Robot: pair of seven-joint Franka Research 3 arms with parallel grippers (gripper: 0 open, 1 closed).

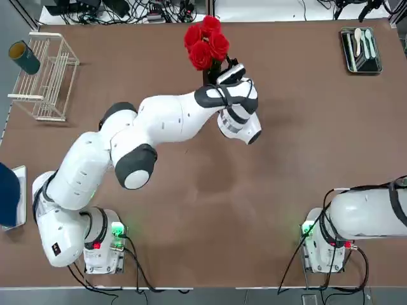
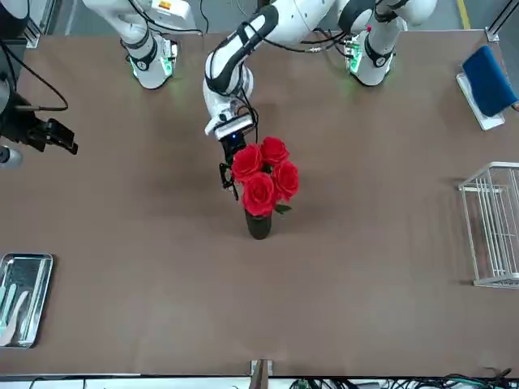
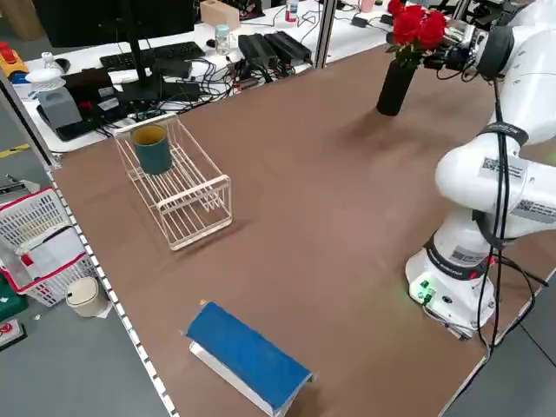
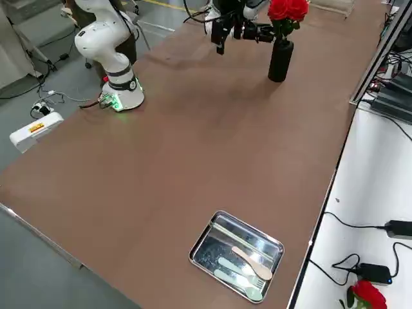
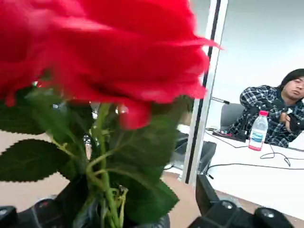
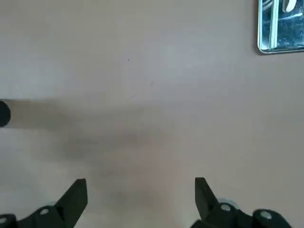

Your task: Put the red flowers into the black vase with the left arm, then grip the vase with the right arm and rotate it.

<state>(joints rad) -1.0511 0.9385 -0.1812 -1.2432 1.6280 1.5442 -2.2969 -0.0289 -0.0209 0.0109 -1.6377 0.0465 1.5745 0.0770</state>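
Red roses [image 5: 123, 61] between wide-open left jaws [image 5: 142, 202]

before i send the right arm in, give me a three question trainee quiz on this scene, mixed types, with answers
1. True or false: the red flowers stand in the black vase.
2. Multiple choice: what lies in the metal tray? a) roses b) cutlery c) a cup
3. Fill in the blank: the fingers of the left gripper, by the flower stems, are ____.

Key: 1 true; 2 b; 3 open
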